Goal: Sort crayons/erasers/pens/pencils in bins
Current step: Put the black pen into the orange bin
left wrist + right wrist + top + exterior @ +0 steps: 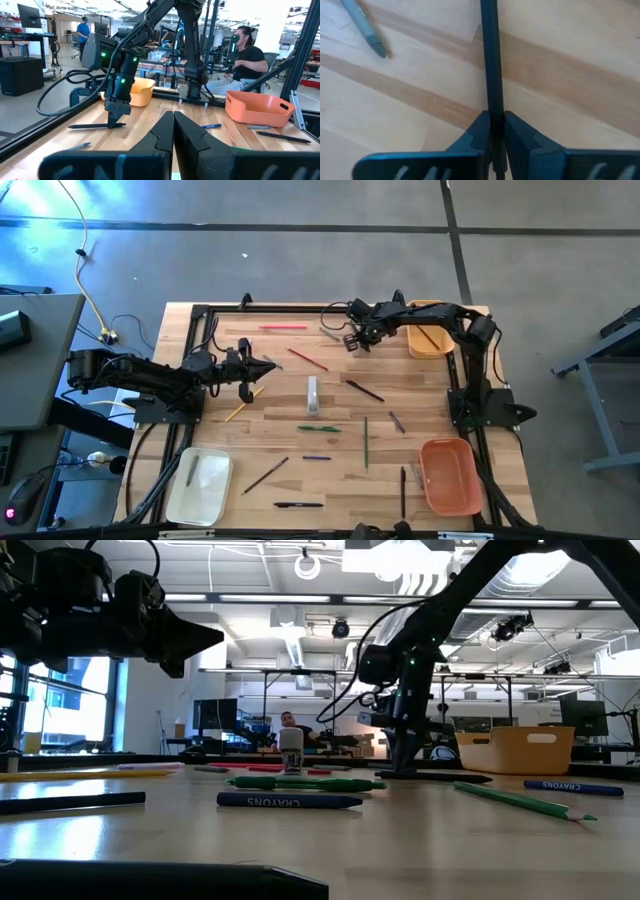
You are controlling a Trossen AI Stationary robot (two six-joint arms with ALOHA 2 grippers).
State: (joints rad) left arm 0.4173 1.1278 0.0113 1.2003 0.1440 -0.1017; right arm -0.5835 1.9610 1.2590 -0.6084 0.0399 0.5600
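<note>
- The left arm reaches in level from the table's left edge, its wrist stretched out flat above the boards; the left gripper [262, 368] has its two fingers pressed together into a point, with nothing between them.
- Just beside that gripper, on its near side, a yellow pencil [243, 404] lies slanted on the wood.
- In the near-left corner sits the cream-white bin [217, 495], with a grey stick inside it.
- Mid-table stands a small white eraser block [313, 392]; around it lie a red pencil [308, 360], a green marker [318, 428], a blue crayon [290, 800] and a green pencil [365, 442].
- The right arm rises from its base at the right edge, bends at the elbow and reaches back toward the far side, wrist turned down; the right gripper [352, 340] is at the table top.
- In the right wrist view its fingers [481, 131] are pinched narrow on a black pen [491, 55], which lies on the wood and runs straight away from them.
- Near that pen a grey crayon [366, 27] lies slanted.
- The yellow-orange bin [412, 340] sits at the far right, just beside the right arm; the larger orange bin [450, 477] is in the near-right corner.
- The table [430, 395] is pale planked wood in a black frame, on a grey floor.
- Beyond it is a bright workshop with monitors and desks; a seated person [247, 55] shows behind the table.
</note>
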